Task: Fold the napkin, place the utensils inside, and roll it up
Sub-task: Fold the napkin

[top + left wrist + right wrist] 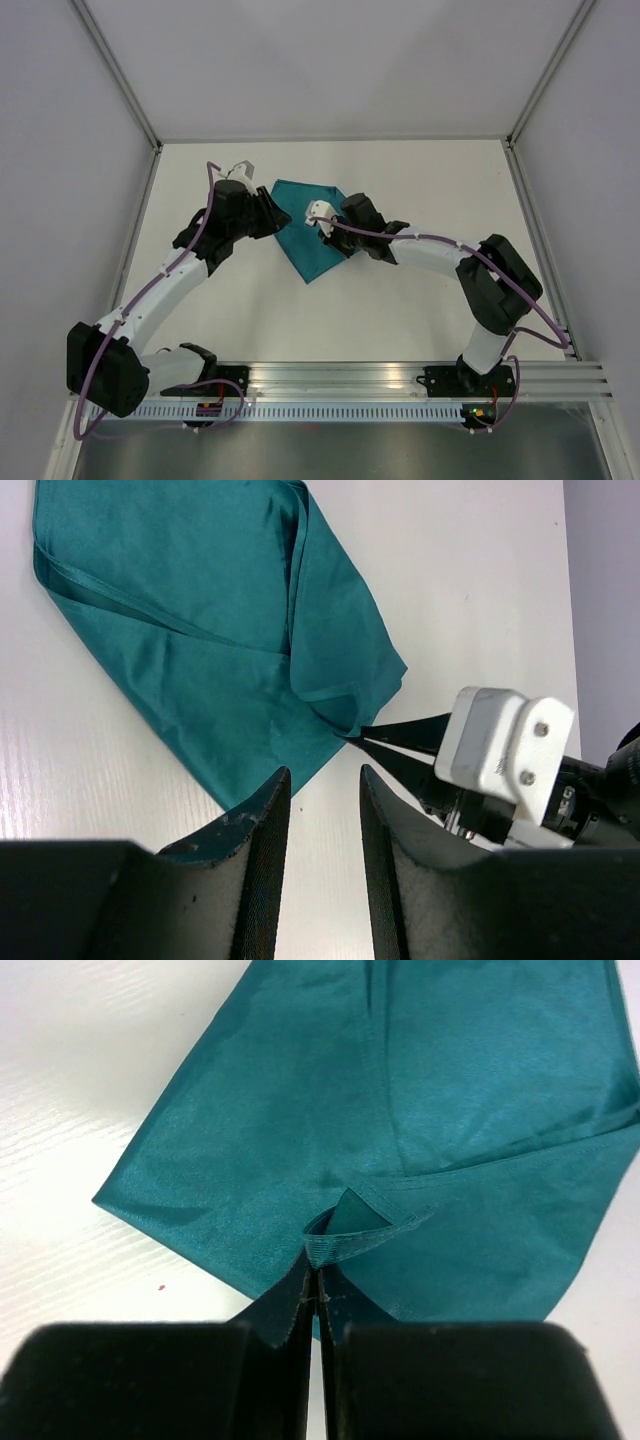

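Napkin (300,240) lies partly folded on the tabletop (420,180). My right hand (312,1272) pinches its hemmed corner to carry the fold over, while my left hand (325,785) hovers spread and empty just beside its edge.

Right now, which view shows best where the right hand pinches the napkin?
The right wrist view: close up, the right hand pinches the napkin by its hem. The left wrist view shows this pinch sideways; the top view hides it under the arm.
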`<act>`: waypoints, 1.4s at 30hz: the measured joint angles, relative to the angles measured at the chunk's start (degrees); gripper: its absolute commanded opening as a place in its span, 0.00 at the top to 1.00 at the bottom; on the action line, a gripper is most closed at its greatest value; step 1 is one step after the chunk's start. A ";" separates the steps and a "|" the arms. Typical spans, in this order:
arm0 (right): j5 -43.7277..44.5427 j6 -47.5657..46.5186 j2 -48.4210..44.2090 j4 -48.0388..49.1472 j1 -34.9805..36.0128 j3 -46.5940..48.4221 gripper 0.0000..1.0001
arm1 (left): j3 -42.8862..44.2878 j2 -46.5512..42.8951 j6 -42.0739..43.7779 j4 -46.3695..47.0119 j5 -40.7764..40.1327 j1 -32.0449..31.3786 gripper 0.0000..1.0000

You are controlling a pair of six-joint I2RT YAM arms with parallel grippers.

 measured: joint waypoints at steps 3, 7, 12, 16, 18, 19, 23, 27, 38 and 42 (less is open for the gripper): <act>0.83 -1.07 1.14 -0.07 1.60 0.00 0.94 | -0.98 -0.72 -0.11 0.00 -0.02 0.00 0.60; 1.46 -1.79 2.51 -0.22 2.97 0.00 0.94 | -2.45 -1.07 -0.15 -0.04 -0.04 0.00 0.60; 1.97 -2.10 3.80 -0.22 4.55 0.00 0.93 | -3.19 -1.53 -0.17 -0.24 -0.15 0.13 0.59; 2.01 -2.34 4.83 -0.31 6.49 0.00 0.86 | -3.19 -2.60 -0.17 -0.24 -0.15 0.61 0.58; 2.01 -2.49 5.33 -0.42 7.34 0.00 0.81 | -3.19 -3.06 -0.17 -0.24 -0.15 0.83 0.57; 1.99 -2.47 5.57 -0.42 7.67 0.02 0.80 | -3.19 -3.17 -0.17 -0.24 -0.15 0.92 0.57; 1.99 -2.40 6.43 -1.18 8.63 0.68 0.68 | -3.19 -3.19 -0.17 -0.33 -0.13 1.03 0.56; 1.73 -2.23 7.34 -2.36 8.76 3.04 0.58 | -3.17 -3.19 -0.17 -0.39 -0.07 1.20 0.55; -3.02 -0.50 7.89 -6.14 8.76 7.91 0.54 | 0.22 -3.69 -0.17 -0.52 -0.07 2.03 0.51; -4.42 0.83 7.87 -7.96 8.26 8.11 0.54 | 1.07 -4.31 -0.17 -0.50 -0.28 2.27 0.51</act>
